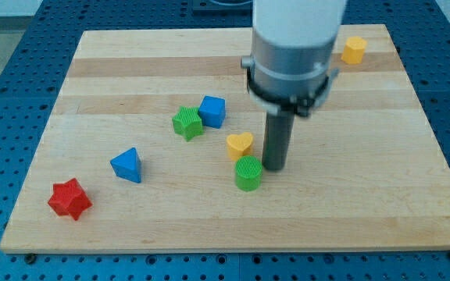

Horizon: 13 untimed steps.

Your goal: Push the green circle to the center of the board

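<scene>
A big wooden board [209,218] lies on a blue table with little holes [6,47]. The robot arm [295,47] comes down from the view's top. It has no pincer at all, so there is nothing to open or close. It ends in a straight dark rod, and my tip [274,167] sits on the board.

The green circle [248,172] stands a bit below the middle of the board. It is a short round block with lines on its top. My tip is just beside it, on the view's right and a little higher up. I cannot tell if they touch.

The yellow heart [240,144] is just above the green circle, very close to it. It is to the view's left of the rod.

Farther to the view's left is the green star [187,122]. The blue cube [212,111] is right next to it, and they seem to touch.

The blue triangle [126,165] is well apart from those, lower and more to the view's left. The red star [69,198] is near the board's bottom left corner.

One more yellow block [354,49] sits far away near the top right corner. Its shape is hard to make out.
</scene>
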{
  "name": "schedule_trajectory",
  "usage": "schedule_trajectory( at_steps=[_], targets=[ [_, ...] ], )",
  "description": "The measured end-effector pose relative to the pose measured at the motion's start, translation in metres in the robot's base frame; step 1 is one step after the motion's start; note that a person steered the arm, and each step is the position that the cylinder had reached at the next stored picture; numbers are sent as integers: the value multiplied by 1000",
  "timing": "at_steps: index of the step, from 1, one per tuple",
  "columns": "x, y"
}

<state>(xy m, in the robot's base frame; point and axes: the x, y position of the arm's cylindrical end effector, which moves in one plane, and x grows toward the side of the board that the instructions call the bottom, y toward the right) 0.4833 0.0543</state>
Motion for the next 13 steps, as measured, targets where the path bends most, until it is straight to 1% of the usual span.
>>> schedule_trajectory(
  at_steps=[1, 2, 4, 5, 6, 7, 8, 10, 11, 13],
  targets=[
    [-73, 6],
    [-85, 6],
    [-84, -13],
    [-39, 22],
    [46, 54],
    [118, 80],
    [135, 69],
    [134, -41],
    [116, -48],
    [19, -16]
  ],
)
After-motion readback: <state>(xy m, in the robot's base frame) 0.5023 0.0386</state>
